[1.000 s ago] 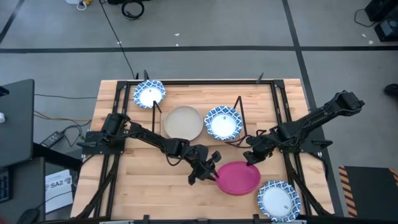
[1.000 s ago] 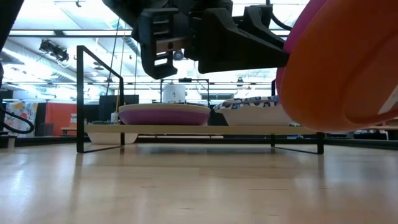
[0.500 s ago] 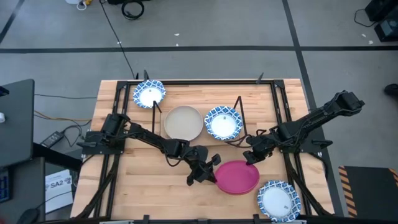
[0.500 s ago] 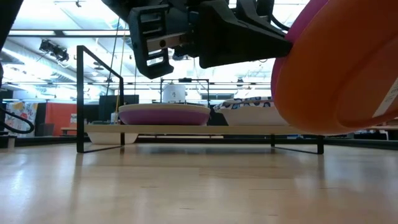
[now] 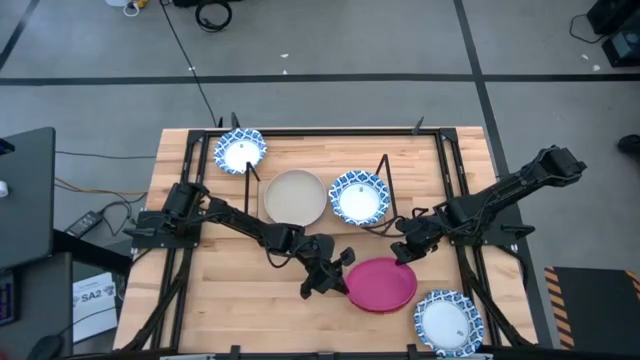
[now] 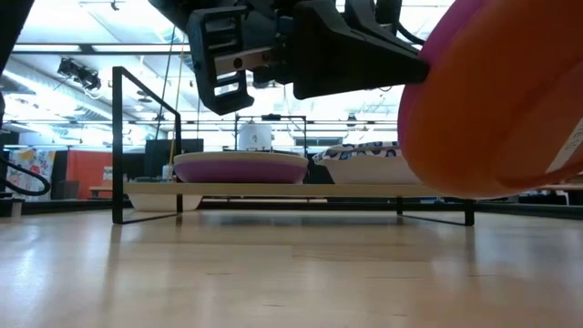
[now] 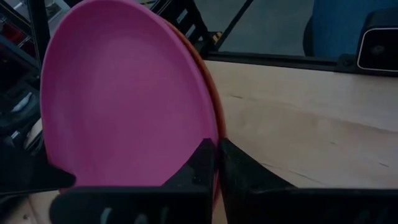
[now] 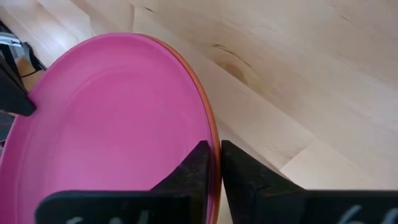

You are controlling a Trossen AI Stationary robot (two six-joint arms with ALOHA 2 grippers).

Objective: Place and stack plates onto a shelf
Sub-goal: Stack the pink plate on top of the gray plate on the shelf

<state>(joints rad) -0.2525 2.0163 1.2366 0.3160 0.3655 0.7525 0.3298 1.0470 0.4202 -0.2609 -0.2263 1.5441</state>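
Your left gripper [image 5: 343, 268] is pinching the near-left rim of the round magenta plate [image 5: 382, 285], which sits nested on a round orange plate [image 6: 510, 118] (only its edge shows from the wrists). Your right gripper [image 5: 403, 253] is clamped on the same pair's opposite rim. In the low view the pair hangs above the wooden table [image 5: 220, 310]. The low black-rod shelf with its light board [image 6: 273, 189] stands behind, carrying a beige-and-purple plate stack [image 5: 294, 197] beside a blue-and-white patterned plate [image 5: 359, 196].
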